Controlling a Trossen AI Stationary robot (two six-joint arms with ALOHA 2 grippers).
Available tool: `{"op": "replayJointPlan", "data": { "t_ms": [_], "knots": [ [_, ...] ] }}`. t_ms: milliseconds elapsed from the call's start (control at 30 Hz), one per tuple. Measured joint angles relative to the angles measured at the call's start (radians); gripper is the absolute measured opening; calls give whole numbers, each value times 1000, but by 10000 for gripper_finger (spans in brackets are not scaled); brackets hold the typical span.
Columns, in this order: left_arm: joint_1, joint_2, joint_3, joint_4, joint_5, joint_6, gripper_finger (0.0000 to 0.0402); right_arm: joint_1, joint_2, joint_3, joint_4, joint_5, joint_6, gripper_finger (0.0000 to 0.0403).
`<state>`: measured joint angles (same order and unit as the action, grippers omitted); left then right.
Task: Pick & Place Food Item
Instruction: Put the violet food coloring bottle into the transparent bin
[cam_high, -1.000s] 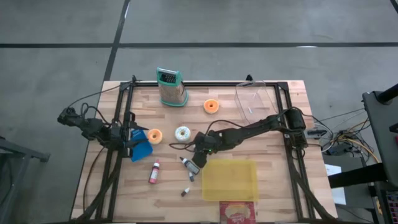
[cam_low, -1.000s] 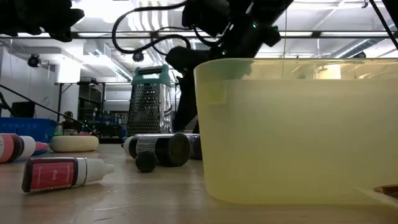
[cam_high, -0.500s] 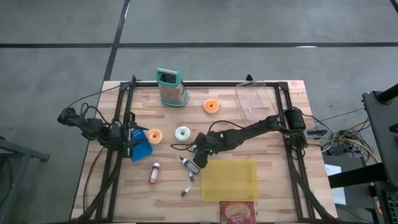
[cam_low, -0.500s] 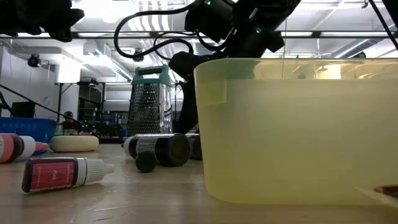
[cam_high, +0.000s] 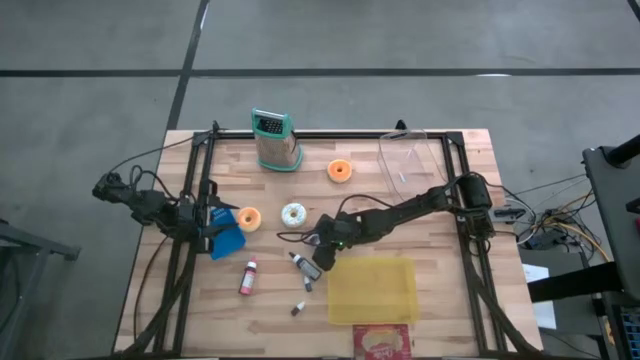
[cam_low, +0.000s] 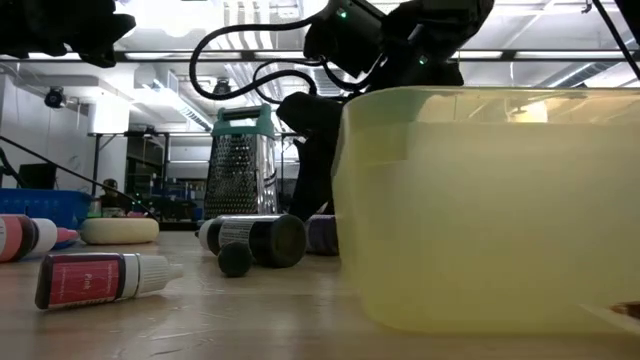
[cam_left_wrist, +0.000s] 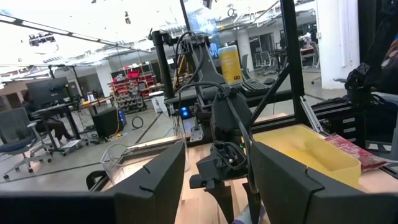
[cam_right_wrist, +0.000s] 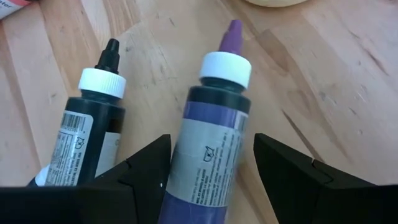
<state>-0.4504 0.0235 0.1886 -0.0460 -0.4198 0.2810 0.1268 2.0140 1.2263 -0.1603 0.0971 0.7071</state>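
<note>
Straddling the purple bottle (cam_right_wrist: 208, 146), right gripper (cam_right_wrist: 208, 177) jaws spread either side, not gripping; its long axis runs along them, lying mid-bench. Left gripper (cam_left_wrist: 214, 186) spread, waiting.

Grey concrete floor (cam_high: 90, 90) crossed by dark seam lines, seen from above around a pale wooden bench (cam_high: 440, 300). Beyond it, an open workshop hall: white ceiling (cam_low: 180, 45) with bright strip lights and ducting, black metal frames (cam_left_wrist: 292, 56), red shelving (cam_left_wrist: 127, 84) far off, a desk with a monitor (cam_left_wrist: 43, 93), grey office chair (cam_left_wrist: 15, 140) nearby.
</note>
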Motion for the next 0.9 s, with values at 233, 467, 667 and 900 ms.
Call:
{"op": "replayJointPlan", "data": {
  "t_ms": [233,467,667,900],
  "knots": [
    [0,0,0,0,0,0,188,0,0,-10,18,0,0,224],
    [0,0,0,0,0,0,188,0,0,-12,18,0,-1,224],
    [0,0,0,0,0,0,188,-1,0,-12,18,0,-3,219],
    [0,0,0,0,0,0,188,-1,0,-12,17,0,-3,181]
  ]
}}
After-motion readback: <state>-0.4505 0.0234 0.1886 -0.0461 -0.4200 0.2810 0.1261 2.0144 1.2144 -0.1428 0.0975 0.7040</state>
